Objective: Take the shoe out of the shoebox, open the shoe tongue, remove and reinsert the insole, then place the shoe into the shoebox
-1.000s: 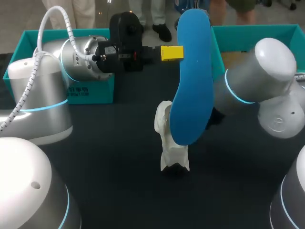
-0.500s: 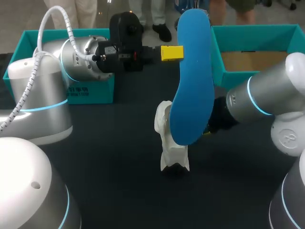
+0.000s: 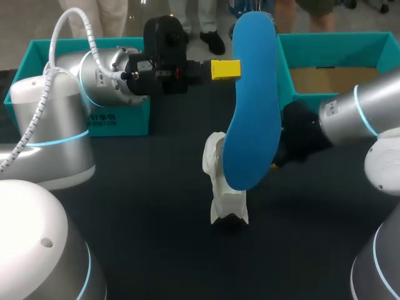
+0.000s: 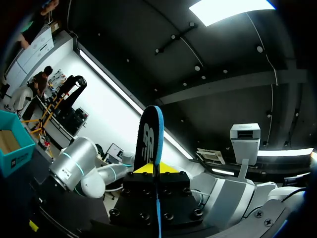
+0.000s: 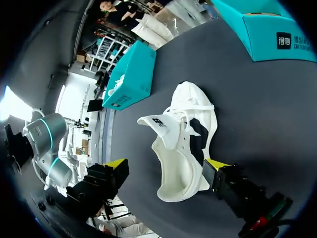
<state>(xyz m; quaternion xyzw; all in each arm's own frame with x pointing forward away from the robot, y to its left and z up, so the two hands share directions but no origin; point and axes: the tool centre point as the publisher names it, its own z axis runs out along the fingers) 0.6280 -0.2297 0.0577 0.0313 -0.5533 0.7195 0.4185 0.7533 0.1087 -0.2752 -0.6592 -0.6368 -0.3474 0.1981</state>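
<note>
A long, flat blue insole (image 3: 253,106), rounded at both ends and matte like foam, is held upright above the table. It is pinched in its upper part by the left gripper (image 3: 225,69). In the left wrist view the insole (image 4: 151,136) is seen at a slant, its black face with a white logo showing beside the blue edge, with the yellow fingertips (image 4: 171,168) clamped against it from both sides.

A white shoe (image 3: 225,190) is set on the dark, matte table (image 3: 156,219), outside the boxes, and in the head view it is partly hidden behind the insole. In the right wrist view the shoe (image 5: 190,144) is shown from above. A soft white upper with dark patches and laces can be made out, and the tongue (image 5: 161,124) is folded up and forward so that the opening gapes.

The right gripper (image 5: 166,165) is spread wide at the shoe's heel end. One yellow tip is just beside the shoe's side and the other is well apart from it, so nothing is grasped.

A teal shoebox (image 3: 337,59) with a plain brown cardboard interior is placed at the far right of the table, behind the right arm (image 3: 356,112). A second teal box (image 3: 119,119) is placed at the far left.
</note>
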